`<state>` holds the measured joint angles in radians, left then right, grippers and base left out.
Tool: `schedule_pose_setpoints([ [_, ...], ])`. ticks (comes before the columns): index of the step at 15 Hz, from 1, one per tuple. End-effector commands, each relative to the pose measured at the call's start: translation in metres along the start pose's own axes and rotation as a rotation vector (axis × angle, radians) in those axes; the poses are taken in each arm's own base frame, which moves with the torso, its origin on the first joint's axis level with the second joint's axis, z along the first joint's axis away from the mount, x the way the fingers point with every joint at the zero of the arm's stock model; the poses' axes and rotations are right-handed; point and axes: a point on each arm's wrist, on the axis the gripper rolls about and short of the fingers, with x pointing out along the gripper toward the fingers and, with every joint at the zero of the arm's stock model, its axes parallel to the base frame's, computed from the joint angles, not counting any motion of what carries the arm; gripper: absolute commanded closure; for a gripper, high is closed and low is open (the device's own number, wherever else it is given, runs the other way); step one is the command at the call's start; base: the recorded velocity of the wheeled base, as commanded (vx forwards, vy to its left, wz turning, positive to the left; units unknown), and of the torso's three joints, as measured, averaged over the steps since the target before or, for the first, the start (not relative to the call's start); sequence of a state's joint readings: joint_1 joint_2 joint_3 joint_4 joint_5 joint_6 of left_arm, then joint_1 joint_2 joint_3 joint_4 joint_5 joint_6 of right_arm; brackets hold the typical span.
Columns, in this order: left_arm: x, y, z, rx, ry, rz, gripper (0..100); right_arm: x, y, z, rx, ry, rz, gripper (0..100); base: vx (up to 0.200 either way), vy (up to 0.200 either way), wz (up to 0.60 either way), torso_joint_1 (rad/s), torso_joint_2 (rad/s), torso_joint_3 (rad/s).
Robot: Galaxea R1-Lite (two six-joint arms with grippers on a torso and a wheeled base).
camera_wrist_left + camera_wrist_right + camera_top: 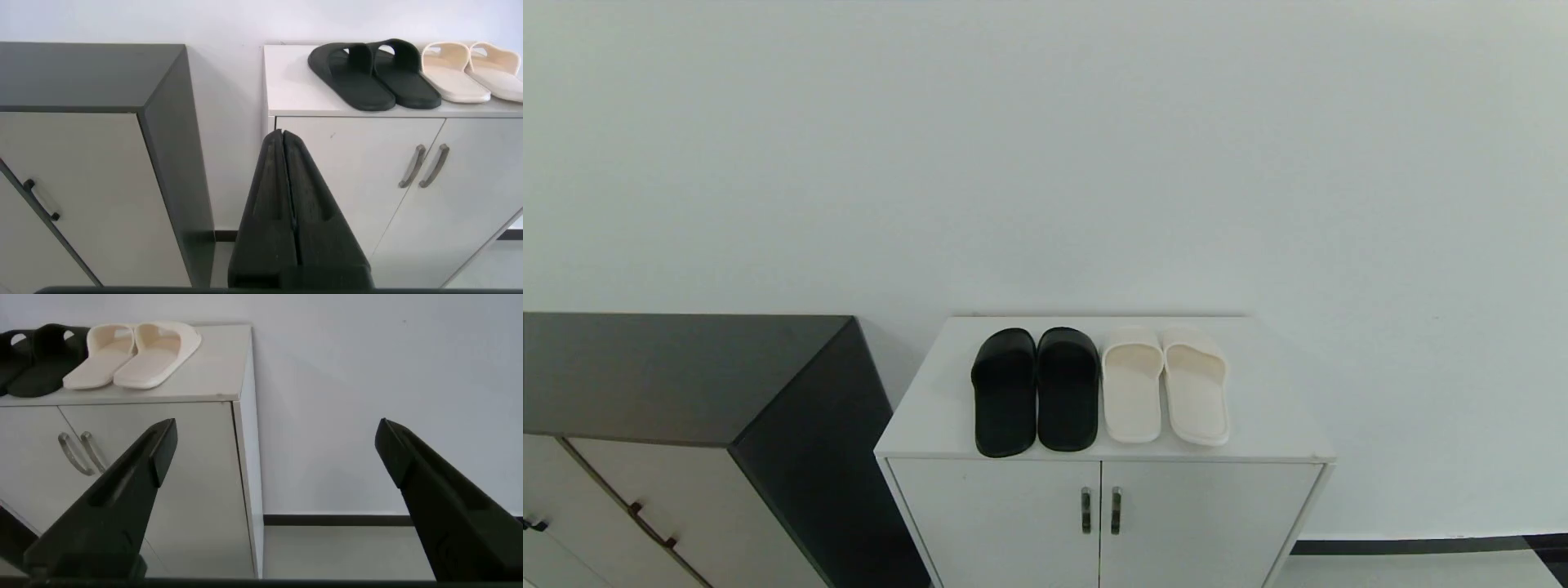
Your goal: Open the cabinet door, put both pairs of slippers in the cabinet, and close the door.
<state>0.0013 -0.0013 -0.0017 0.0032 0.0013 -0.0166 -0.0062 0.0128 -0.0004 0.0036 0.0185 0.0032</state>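
A white two-door cabinet (1013, 523) stands against the wall, both doors shut, with two metal handles (1100, 510) at the centre seam. On its top lie a black pair of slippers (1035, 390) and, beside it, a cream pair of slippers (1165, 384). My left gripper (283, 139) is shut, its fingers pressed together, low in front of the cabinet (359, 171) near its left door. My right gripper (278, 437) is open with nothing between its fingers, off the cabinet's (163, 474) right side. The cream slippers (131, 353) lie near that corner.
A dark-topped cabinet (686, 384) with pale fronts stands close to the left of the white one, with a narrow gap between. A plain white wall (1258, 163) runs behind. Bare floor (343, 551) lies to the right of the white cabinet.
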Motion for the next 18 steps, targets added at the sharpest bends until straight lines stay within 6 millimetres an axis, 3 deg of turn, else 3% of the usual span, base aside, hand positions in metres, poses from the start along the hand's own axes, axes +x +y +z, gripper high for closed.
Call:
schedule_pose_setpoints([
  [1,0.0,0.0,0.0,0.0,0.001,0.001,100,0.001,0.0,0.0,0.0,0.01,-0.003,0,0.0,0.0,0.0,0.0,0.0,0.0],
  [4,0.0,0.0,0.0,0.0,0.001,0.001,100,-0.001,-0.002,0.003,0.001,-0.03,-0.092,0,0.0,0.0,0.0,0.0,0.0,0.0],
  [5,0.0,0.0,0.0,0.0,0.001,0.001,100,-0.012,-0.003,0.057,0.064,-0.168,-0.065,0,0.0,0.0,0.0,0.0,0.0,0.0],
  [6,0.0,0.0,0.0,-0.002,0.003,0.001,100,-0.006,-0.004,0.079,0.113,-0.092,-0.019,0,0.0,0.0,0.0,0.0,0.0,0.0],
  [7,0.0,0.0,0.0,-0.002,0.001,0.001,100,0.014,-0.002,0.068,0.033,0.098,0.027,0,0.0,0.0,0.0,0.0,0.0,0.0],
  [11,0.0,0.0,0.0,-0.002,0.001,0.001,100,0.054,0.004,0.047,0.048,0.274,0.168,0,0.0,0.0,0.0,0.0,0.0,0.0],
  [14,0.0,0.0,0.0,-0.002,0.001,0.001,100,0.084,0.012,0.051,0.063,0.357,0.254,0,0.0,0.0,0.0,0.0,0.0,0.0],
  [18,0.0,0.0,0.0,0.0,0.001,0.001,100,0.132,0.04,0.067,0.148,0.423,0.339,0,0.0,0.0,0.0,0.0,0.0,0.0],
])
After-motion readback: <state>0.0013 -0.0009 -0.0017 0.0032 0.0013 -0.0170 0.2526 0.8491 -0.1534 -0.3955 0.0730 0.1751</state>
